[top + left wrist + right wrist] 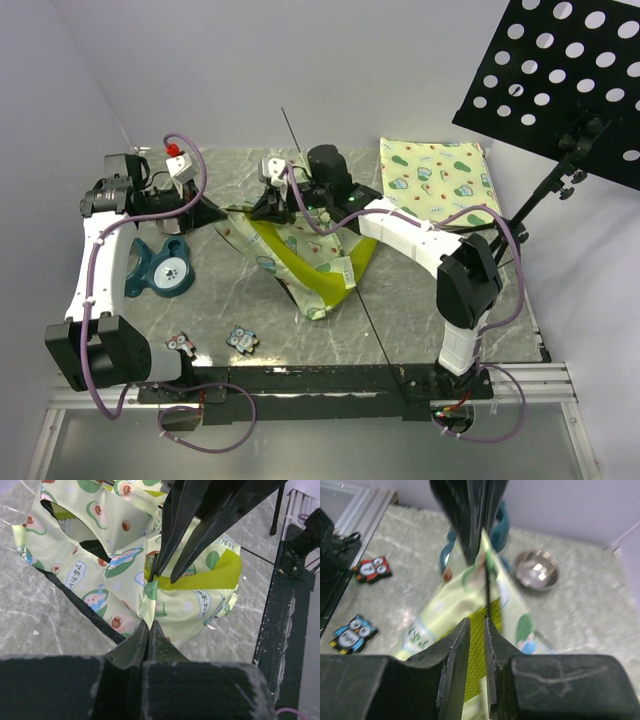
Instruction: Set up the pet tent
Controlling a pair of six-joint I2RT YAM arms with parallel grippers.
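pinching one pet tent [305,262], left tool only

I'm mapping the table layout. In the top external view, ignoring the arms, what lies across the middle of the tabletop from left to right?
Teal paw-print holder → pet tent → flat printed mat.

Grey marble tabletop [300,335]; flat avocado-print mat [440,180] at far right corner; teal plastic piece [165,268] at left; red owl [180,346] and blue owl [242,340] near front edge, apart; steel bowl [536,570]; perforated black stand [560,70] off right.
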